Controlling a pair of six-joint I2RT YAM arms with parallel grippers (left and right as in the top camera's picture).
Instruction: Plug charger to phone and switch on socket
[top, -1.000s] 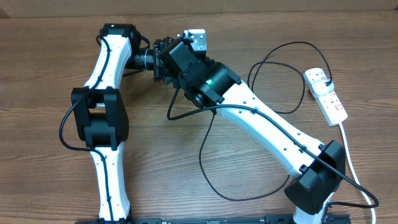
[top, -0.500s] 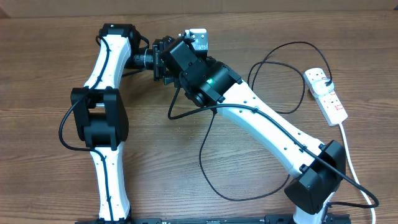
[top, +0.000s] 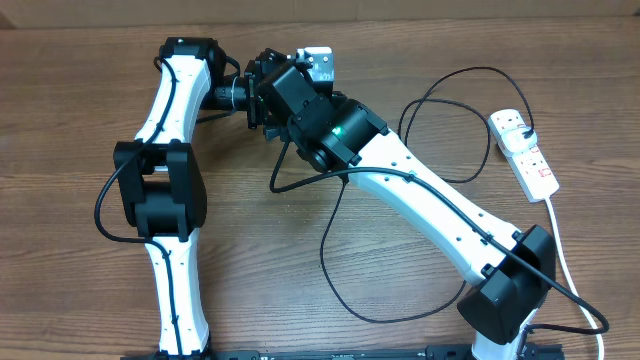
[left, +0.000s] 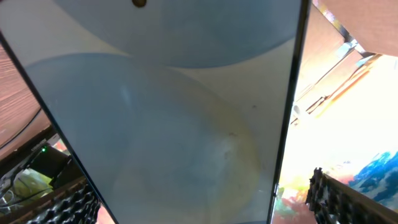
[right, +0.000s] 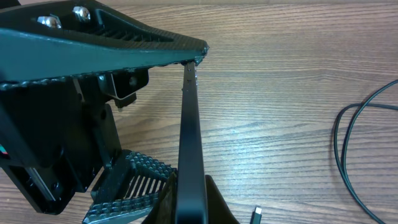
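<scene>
Well left of the socket, the right gripper has just clamped onto the upended phone as the left gripper springs wide open, a handover leaving the charger, already in the socket, yet to be plugged into the phone.

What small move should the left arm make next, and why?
Probably draw the left gripper straight back. Its jaws stand open around the phone, while the right gripper is shut on it, so that grip alone seems to hold it.
</scene>
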